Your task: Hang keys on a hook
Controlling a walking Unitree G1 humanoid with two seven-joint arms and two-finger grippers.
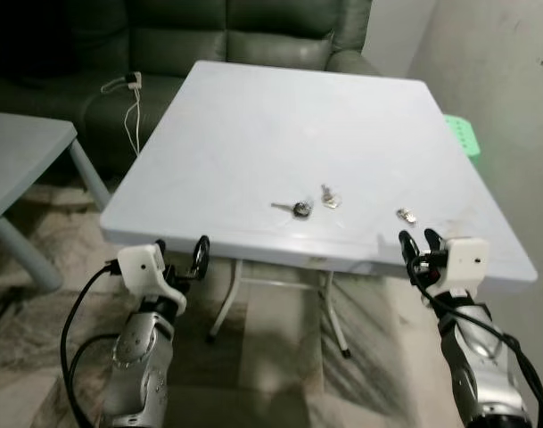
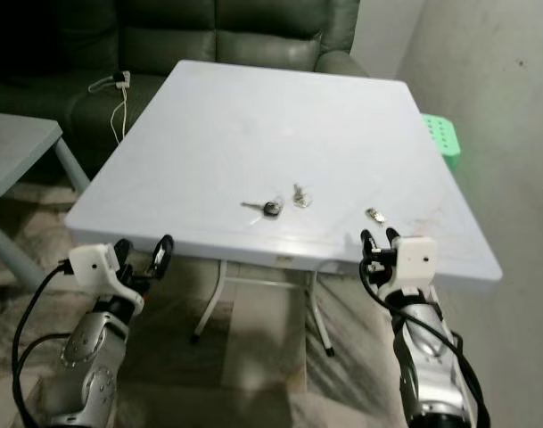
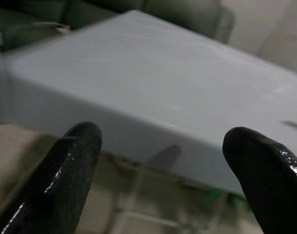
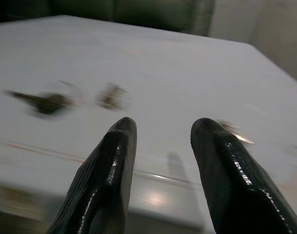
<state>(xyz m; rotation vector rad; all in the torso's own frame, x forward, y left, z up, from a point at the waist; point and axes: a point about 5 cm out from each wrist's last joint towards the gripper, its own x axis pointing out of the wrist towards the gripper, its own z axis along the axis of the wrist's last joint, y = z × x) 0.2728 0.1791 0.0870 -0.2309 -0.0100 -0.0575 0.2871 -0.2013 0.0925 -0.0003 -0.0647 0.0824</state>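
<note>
Three small keys lie apart near the white table's [image 1: 253, 116] front edge: a dark-headed key [image 1: 295, 209], a silvery key [image 1: 329, 198] at its 2 o'clock, and a third key [image 1: 406, 215] toward 3 o'clock, their detail blurred. The right gripper [image 1: 420, 241] is held slightly spread at the edge; the left gripper [image 1: 179, 252] is spread wide below it.

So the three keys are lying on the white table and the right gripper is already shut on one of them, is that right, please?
Not quite. The three keys do lie on the white table, but the right gripper is open and holds nothing; it hovers at the table's near edge, short of them. The right wrist view shows its fingers apart.
</note>
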